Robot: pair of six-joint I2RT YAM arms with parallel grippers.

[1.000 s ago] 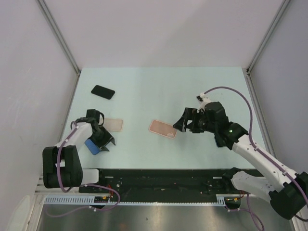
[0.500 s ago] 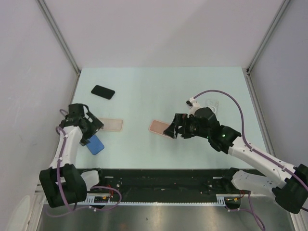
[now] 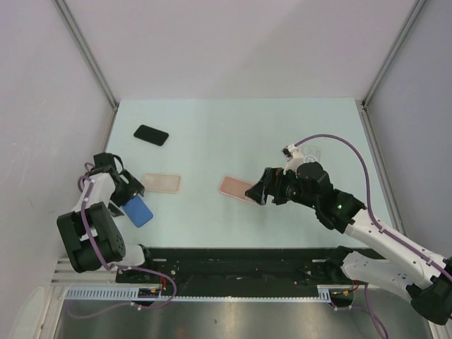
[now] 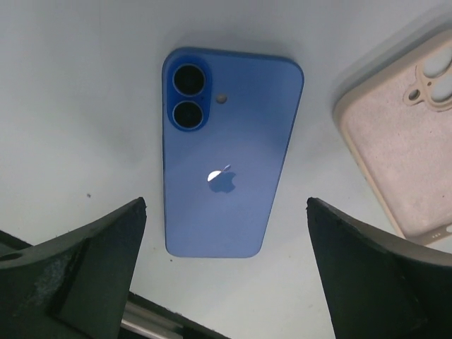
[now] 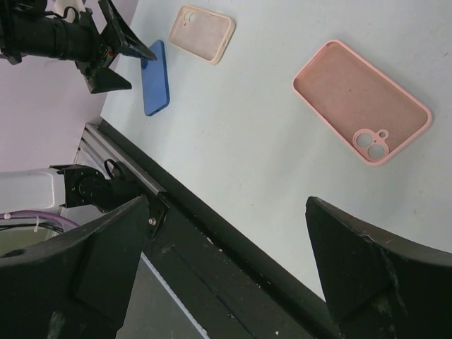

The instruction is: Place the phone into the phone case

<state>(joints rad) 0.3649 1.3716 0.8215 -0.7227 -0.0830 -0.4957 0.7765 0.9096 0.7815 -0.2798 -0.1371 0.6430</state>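
Observation:
The blue phone (image 4: 224, 189) lies flat, back up, on the table near the front left edge (image 3: 138, 210). My left gripper (image 4: 226, 212) hovers just above it, open, with the phone lying free between the spread fingers; in the top view that gripper (image 3: 131, 193) sits at the phone's far left end. A beige phone case (image 3: 162, 183) lies open side up just right of it (image 4: 406, 152). A pink phone case (image 3: 236, 188) lies open side up mid-table (image 5: 361, 102). My right gripper (image 3: 258, 192) hangs open at the pink case's right end, holding nothing (image 5: 227, 203).
A black phone (image 3: 151, 135) lies at the back left. A clear case (image 3: 311, 150) lies at the back right, behind the right arm. The black rail (image 3: 233, 261) runs along the table's near edge. Side walls close in the table left and right.
My left gripper has opened and the blue phone has stayed lying flat. The left arm pulled back leftward. The right gripper stayed near the pink case.

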